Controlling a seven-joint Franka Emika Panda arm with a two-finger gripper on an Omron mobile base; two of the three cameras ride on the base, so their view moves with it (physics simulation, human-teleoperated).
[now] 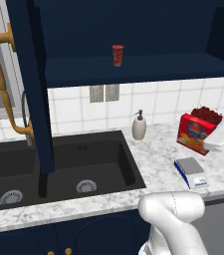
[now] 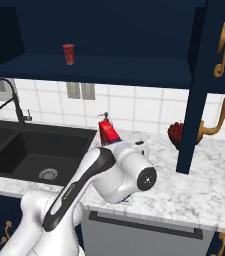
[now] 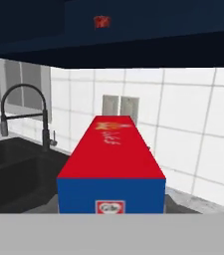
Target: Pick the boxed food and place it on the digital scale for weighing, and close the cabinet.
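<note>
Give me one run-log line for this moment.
jaws: shut on boxed food | box: lifted, above counter | digital scale: bare | cabinet: doors open

The white and grey stone counter [image 1: 153, 159] holds a black sink [image 1: 58, 169] at its 9 o'clock side. A soap bottle [image 1: 139, 125] stands at 12 o'clock by the wall. The digital scale [image 1: 191, 172] lies flat at 4 o'clock — near the front edge. A bowl of red fruit [image 1: 207, 115] sits at 2 o'clock.

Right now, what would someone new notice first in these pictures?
The flat red cardboard box is up off the white marble counter, in the end effector, just beyond the small blue-edged digital scale. Overhead, the dark navy wall cabinet is open, with a small red cup on its shelf.
</note>
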